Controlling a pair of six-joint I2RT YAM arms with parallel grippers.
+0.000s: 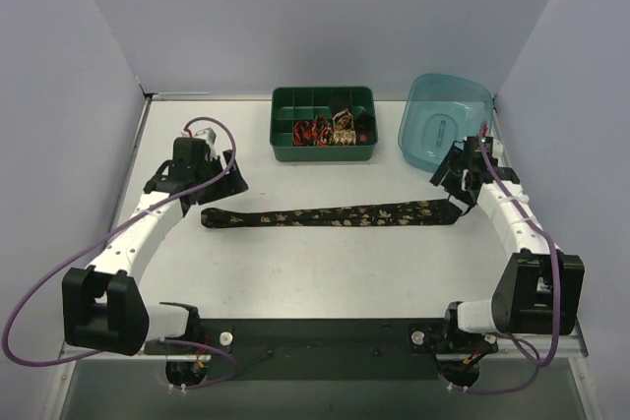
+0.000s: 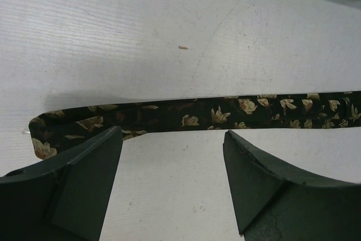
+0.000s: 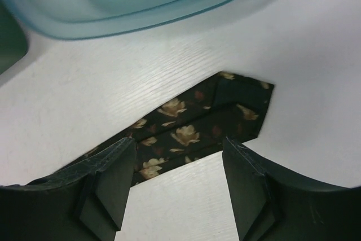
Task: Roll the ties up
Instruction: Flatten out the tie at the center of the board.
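Observation:
One long tie (image 1: 335,214), black with gold flowers, lies flat across the table from left to right. Its wide pointed end (image 3: 186,128) rests on the table just beyond my right gripper (image 3: 179,145), which is open and holds nothing. The narrow end (image 2: 225,114) runs just past the tips of my left gripper (image 2: 172,134), open over bare table. In the top view the left gripper (image 1: 224,186) hovers above the tie's left end and the right gripper (image 1: 455,194) above its right end. Small rolled ties (image 1: 330,131) sit in the green tray (image 1: 295,152).
The dark green compartment tray stands at the back centre. A translucent teal tub (image 1: 445,123) sits at the back right, close behind the right gripper, and its wall (image 3: 141,4) fills the top of the right wrist view. Side walls enclose the table.

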